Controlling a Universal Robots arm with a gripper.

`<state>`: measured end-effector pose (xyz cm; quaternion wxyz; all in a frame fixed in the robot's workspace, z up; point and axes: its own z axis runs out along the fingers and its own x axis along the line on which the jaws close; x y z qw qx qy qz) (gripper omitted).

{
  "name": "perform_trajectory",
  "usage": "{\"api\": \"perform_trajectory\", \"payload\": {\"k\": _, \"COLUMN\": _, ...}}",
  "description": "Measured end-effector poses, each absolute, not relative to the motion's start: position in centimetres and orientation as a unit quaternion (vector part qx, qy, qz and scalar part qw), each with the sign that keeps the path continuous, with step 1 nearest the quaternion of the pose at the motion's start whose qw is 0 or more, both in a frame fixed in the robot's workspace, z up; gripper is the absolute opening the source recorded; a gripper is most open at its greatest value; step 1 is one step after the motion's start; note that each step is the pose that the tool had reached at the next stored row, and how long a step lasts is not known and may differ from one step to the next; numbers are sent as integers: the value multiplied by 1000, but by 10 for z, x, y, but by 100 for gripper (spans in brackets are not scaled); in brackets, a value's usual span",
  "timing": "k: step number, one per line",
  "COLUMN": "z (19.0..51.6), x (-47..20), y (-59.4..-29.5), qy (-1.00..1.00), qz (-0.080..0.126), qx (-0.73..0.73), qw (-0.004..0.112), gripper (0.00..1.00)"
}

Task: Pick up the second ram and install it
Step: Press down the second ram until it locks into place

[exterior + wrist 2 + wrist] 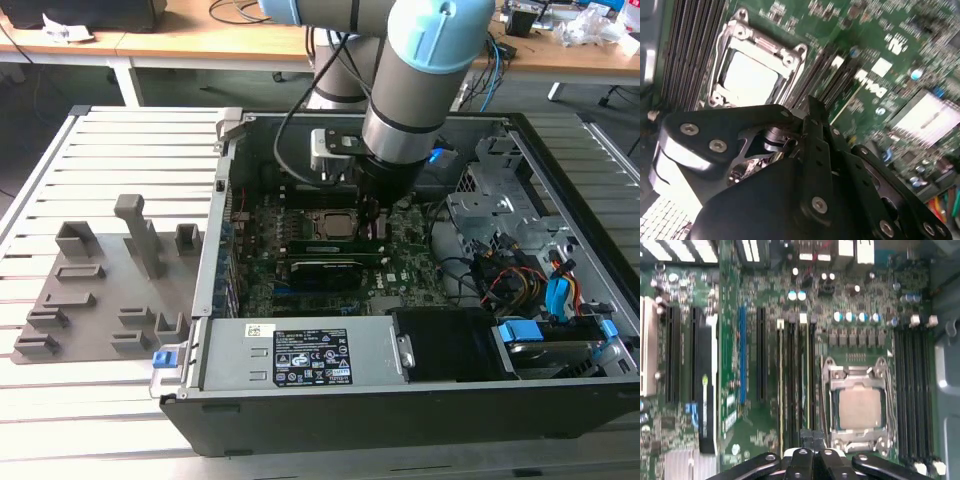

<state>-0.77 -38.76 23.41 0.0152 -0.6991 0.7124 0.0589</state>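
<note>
first wrist view: pincer (pixel 811 440) over second ram (pixel 805 385), beside cpu socket (pixel 859 407)

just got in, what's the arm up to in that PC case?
The arm's gripper is down inside the open computer case, over the memory slots beside the CPU socket. In both wrist views the jaws look drawn together right above those slots, where a green RAM stick stands on edge. Whether it is fully seated can't be told. The grey parts tray sits outside the case.
</note>
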Motion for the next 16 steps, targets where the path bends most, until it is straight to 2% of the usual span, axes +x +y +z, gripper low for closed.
{"api": "perform_trajectory", "payload": {"k": 11, "z": 233, "x": -75, "y": -388, "qy": 712, "qz": 52, "qx": -700, "qw": 22, "gripper": 11}}
{"api": "perform_trajectory", "payload": {"k": 16, "z": 225, "x": -82, "y": -388, "qy": 712, "qz": 52, "qx": -700, "qw": 22, "gripper": 11}}
